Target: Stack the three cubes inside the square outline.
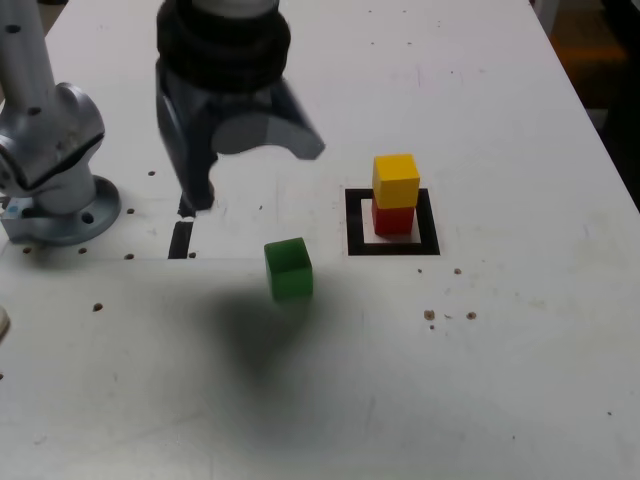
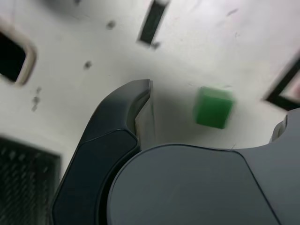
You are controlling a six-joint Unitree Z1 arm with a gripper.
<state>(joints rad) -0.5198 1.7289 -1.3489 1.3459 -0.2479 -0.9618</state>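
Arm base (image 1: 55,190): a silver-grey metal housing with a rounded joint body, seated on a circular flange with a bolt hole visible at its rim. Wrist collar (image 1: 222,40): a black, ribbed, ring-shaped section. Gripper (image 1: 255,165): two dark slate-blue plastic fingers with smooth, curved outer shells, one long and straight-edged, the other broad and hooked. Finger (image 2: 126,117), close view: glossy dark shell with a paler grey flat inner pad along its edge.

White speckled table (image 1: 520,380), dark surroundings
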